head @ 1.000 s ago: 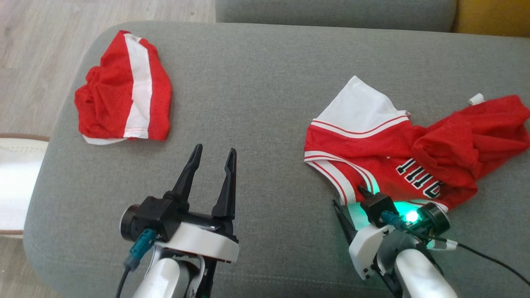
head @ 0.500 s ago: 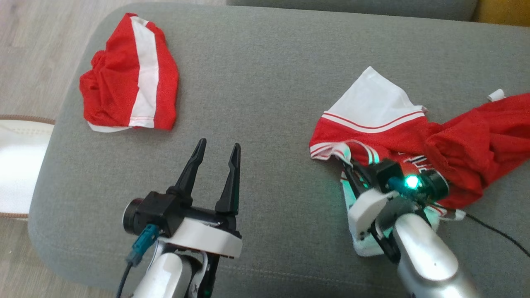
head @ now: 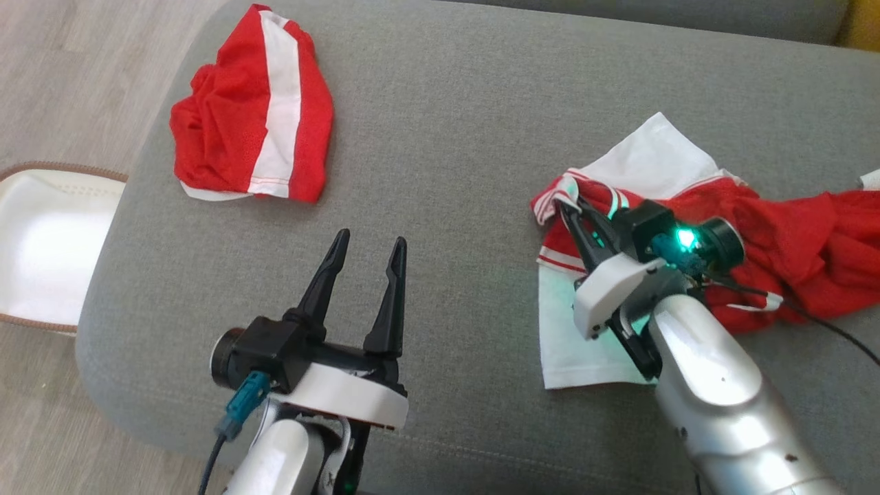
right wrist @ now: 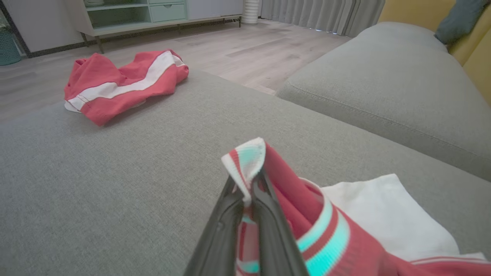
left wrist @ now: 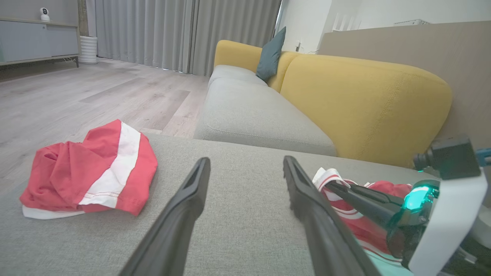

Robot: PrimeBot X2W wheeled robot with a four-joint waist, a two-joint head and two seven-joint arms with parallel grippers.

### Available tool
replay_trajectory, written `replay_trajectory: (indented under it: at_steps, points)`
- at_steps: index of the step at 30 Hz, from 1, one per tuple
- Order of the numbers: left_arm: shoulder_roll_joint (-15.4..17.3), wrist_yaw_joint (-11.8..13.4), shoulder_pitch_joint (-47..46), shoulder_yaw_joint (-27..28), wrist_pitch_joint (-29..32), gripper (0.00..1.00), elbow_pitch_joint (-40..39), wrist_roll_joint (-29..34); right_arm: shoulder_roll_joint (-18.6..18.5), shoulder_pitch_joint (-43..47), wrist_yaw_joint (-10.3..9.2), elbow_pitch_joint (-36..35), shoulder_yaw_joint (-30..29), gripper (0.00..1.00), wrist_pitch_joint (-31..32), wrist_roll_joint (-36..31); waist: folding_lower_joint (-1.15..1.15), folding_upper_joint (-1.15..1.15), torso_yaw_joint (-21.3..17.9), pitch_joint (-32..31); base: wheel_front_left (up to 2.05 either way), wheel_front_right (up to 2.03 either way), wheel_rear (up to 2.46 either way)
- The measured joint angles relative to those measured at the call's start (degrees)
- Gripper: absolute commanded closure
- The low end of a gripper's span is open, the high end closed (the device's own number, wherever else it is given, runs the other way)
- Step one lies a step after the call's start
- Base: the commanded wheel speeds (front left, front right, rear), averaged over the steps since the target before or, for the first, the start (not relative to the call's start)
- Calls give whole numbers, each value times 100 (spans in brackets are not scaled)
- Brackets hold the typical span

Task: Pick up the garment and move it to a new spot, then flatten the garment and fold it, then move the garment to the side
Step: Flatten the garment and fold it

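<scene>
The jaws of the right gripper (head: 565,206), open a second ago, now clench the striped trim (right wrist: 245,157) of the red-and-white mesh jersey (head: 790,234), lying at three o'clock on the grey fabric sofa seat (head: 447,137): pickup begun. The left gripper (head: 368,244) stays released.

Left tool (head: 370,239) stands spread wide; right tool (head: 564,205) is pinched tight.

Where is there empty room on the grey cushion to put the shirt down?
The widest bare patch is the middle of the grey cushion, between the red shorts and the jersey, beyond the open left gripper. The right side is crowded: the bunched jersey lies there, pinched by the shut right gripper.
</scene>
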Motion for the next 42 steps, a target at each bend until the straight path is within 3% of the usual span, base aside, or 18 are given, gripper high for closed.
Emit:
replay_trajectory:
  at_steps: [7, 8, 14, 20, 26, 32, 37, 42]
  points:
    - [-1, 2, -1, -18, 0, 0, 1, -49, -5, -499, 0, 305, 59, 100, -167, 201, 0, 0, 36, 38, 0, 0, 0]
    - [0, 2, -1, -20, 0, 0, 2, -51, -5, -550, 0, 379, 64, 0, -165, 188, 0, 0, 30, 34, 0, 0, 0]
    - [0, 45, -2, 8, 0, 0, 11, -51, -5, -575, 0, 502, 86, 0, -300, 211, 0, 0, -99, -41, 0, 0, 0]
    - [0, 43, 9, 147, 0, 0, 8, -43, -4, -144, 0, 254, -349, 0, -582, 312, 0, 0, -392, -219, 0, 0, 0]
    - [0, 42, 74, 174, 0, 0, -36, -29, 1, 711, 0, -341, -960, 0, -743, 131, 0, 0, -709, -432, 0, 0, 0]
    - [1, 43, 195, 172, 0, 0, -94, -29, 19, 1748, 0, -1429, -1831, 0, -801, -156, 0, 0, -1093, -643, 0, 0, 0]
    - [1, 37, 287, 169, 0, 0, -87, -33, 58, 2425, 0, -2140, -1993, 0, -805, -122, 0, 0, -1379, -703, 0, 0, 0]
    - [0, -8, 291, 156, 0, 0, -52, -33, 78, 2658, 0, -2386, -2069, 0, -805, -93, 0, 0, -1540, -653, 0, 0, 0]
